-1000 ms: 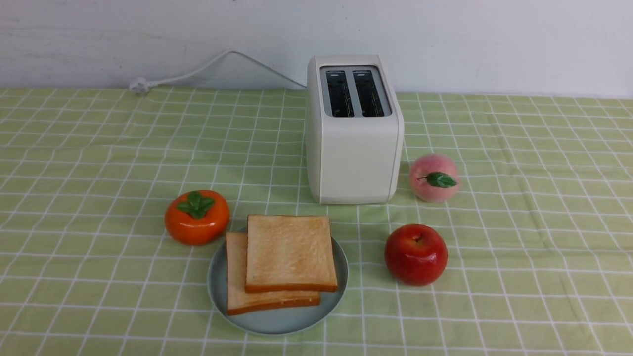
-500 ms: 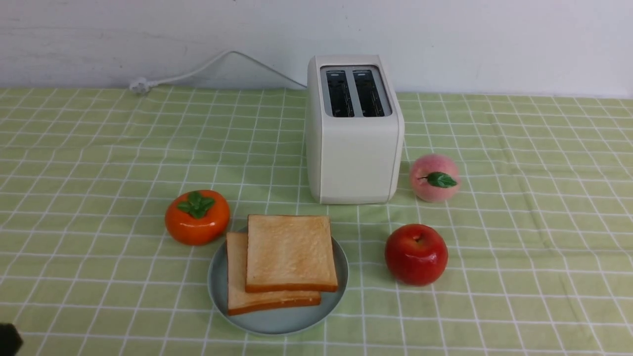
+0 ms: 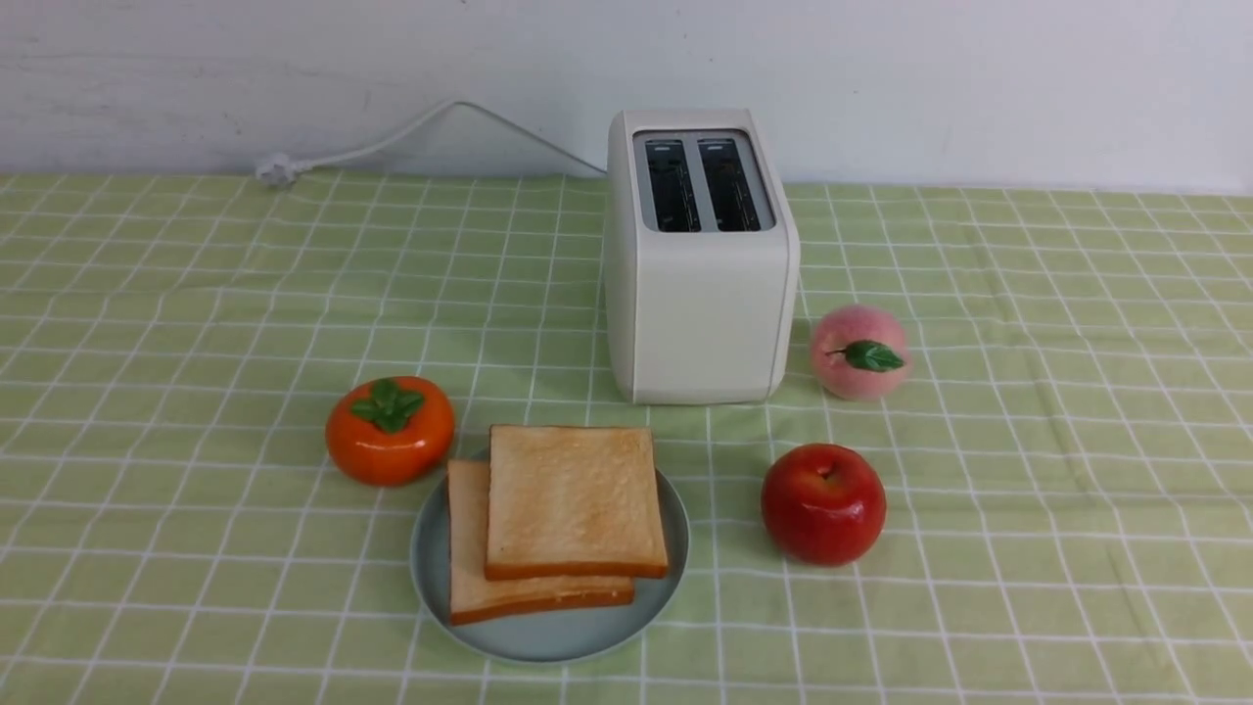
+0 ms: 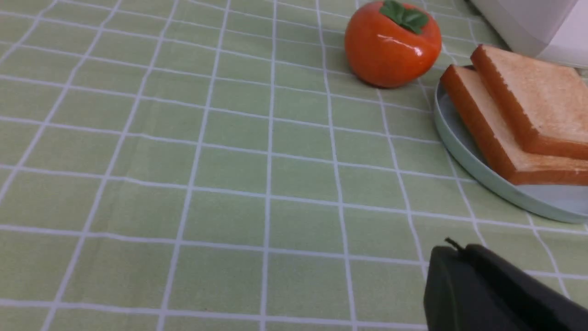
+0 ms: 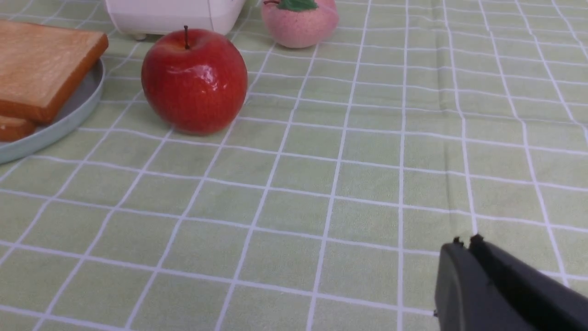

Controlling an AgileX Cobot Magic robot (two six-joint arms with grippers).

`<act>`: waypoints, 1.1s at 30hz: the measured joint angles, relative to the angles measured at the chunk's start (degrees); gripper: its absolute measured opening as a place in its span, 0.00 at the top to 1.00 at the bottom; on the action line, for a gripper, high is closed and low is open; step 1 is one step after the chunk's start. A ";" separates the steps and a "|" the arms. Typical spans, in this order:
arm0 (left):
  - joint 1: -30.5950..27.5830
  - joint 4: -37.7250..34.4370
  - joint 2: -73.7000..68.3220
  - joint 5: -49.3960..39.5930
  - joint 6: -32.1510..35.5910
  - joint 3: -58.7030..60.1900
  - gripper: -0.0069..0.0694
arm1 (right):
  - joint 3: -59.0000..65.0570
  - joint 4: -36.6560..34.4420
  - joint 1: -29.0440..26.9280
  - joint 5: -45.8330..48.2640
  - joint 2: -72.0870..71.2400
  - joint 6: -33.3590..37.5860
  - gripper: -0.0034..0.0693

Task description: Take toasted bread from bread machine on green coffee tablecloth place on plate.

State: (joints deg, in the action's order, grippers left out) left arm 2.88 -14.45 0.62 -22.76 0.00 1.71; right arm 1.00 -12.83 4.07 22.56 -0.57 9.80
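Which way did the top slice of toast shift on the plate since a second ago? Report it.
No. The top slice of toast keeps the same overlap on the lower slice and plate, before the toaster.

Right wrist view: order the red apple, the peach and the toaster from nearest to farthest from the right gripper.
From the right gripper:
1. Red apple, beside the plate's rim.
2. Peach, farther back.
3. Toaster, behind the apple; nearly level with the peach, so their order is too close to call.
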 joint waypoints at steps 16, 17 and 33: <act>0.80 5.58 0.00 0.57 -0.77 0.00 0.93 | 0.00 0.00 0.00 0.00 0.00 0.00 0.90; 0.80 5.63 0.00 0.57 -0.77 0.00 0.93 | 0.00 0.00 0.00 0.00 0.00 0.00 0.90; 0.80 5.75 0.00 0.57 -0.77 0.00 0.92 | 0.00 0.00 0.00 0.00 0.00 0.00 0.87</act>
State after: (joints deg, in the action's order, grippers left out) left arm 3.68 -8.70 0.62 -22.19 -0.77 1.71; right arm 1.00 -12.83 4.07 22.56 -0.57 9.80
